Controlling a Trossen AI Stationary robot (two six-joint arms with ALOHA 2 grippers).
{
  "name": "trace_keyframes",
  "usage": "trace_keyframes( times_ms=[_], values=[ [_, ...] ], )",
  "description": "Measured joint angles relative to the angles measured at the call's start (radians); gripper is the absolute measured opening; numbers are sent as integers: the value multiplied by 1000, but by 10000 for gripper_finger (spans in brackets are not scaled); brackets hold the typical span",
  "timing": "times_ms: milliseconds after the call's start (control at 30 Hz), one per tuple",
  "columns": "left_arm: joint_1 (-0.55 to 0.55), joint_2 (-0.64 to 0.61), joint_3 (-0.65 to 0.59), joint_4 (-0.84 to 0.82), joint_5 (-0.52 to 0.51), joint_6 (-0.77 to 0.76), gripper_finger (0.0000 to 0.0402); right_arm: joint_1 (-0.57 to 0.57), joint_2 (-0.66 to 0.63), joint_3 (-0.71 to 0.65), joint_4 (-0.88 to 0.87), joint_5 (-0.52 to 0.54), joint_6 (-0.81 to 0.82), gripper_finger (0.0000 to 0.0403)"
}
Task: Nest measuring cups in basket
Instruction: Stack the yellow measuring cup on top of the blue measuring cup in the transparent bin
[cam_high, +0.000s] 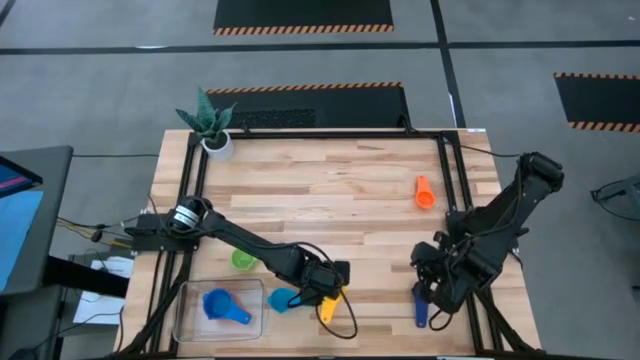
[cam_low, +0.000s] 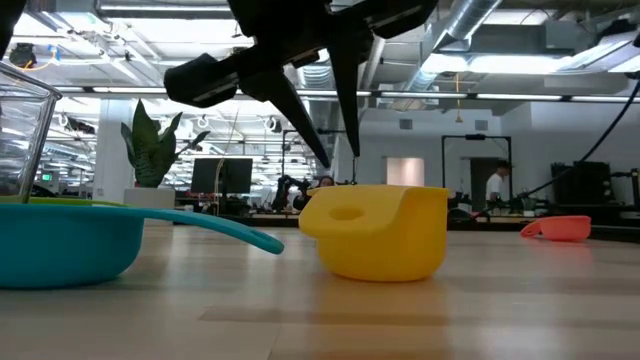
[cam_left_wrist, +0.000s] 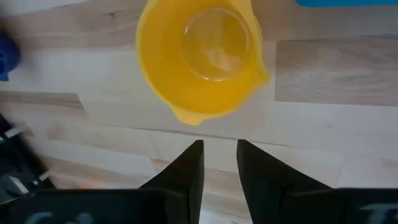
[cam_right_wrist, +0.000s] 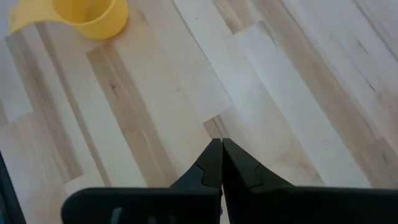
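Yellow cup (cam_left_wrist: 202, 59): round bowl, glossy inside, small pour lip, upright on table near front edge, just right of light blue cup (cam_high: 284, 299). Left gripper (cam_left_wrist: 219, 155) hovers above it, fingers slightly apart, empty. Medium blue cup (cam_high: 224, 307) lies in clear basket (cam_high: 183, 325), front left. Green cup (cam_high: 243, 261) beside basket's far edge. Red cup (cam_high: 425, 191) far right. Right gripper (cam_right_wrist: 221, 152) pinched together, empty, dark blue cup (cam_high: 421, 313) beside it.

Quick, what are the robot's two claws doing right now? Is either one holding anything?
Left gripper: slightly open, empty, poised over the yellow cup.
Right gripper: shut, holding nothing, above bare table.
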Motion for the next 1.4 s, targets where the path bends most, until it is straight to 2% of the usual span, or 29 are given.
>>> trace_keyframes(
  times_ms=[67, 233, 600, 800, 933, 1033, 1233, 1400],
  values=[
    [-4, 0, 0, 0, 8, 21, 87, 5, 8, 0, -1, 0, 14, 24],
    [-5, 0, 0, 0, 106, 86, 87, 5, 9, 0, 9, 0, 22, 25],
    [19, 0, 0, 0, 131, 124, 87, 5, 8, 0, 22, 0, 22, 23],
    [22, 47, 2, 15, 133, 131, 87, 5, 8, 0, 21, 1, 21, 25],
    [9, 89, 1, 32, 7, 147, 87, 6, 8, 0, 23, 0, 22, 21],
    [8, 93, 6, 56, 0, 151, 87, 9, 8, 1, 20, 1, 21, 20],
    [10, 98, 5, 43, 84, 73, 86, 9, 8, 1, 22, 1, 36, 26],
    [10, 98, 5, 35, 96, -31, 86, 9, 8, 1, 21, 0, 37, 22]
  ],
)
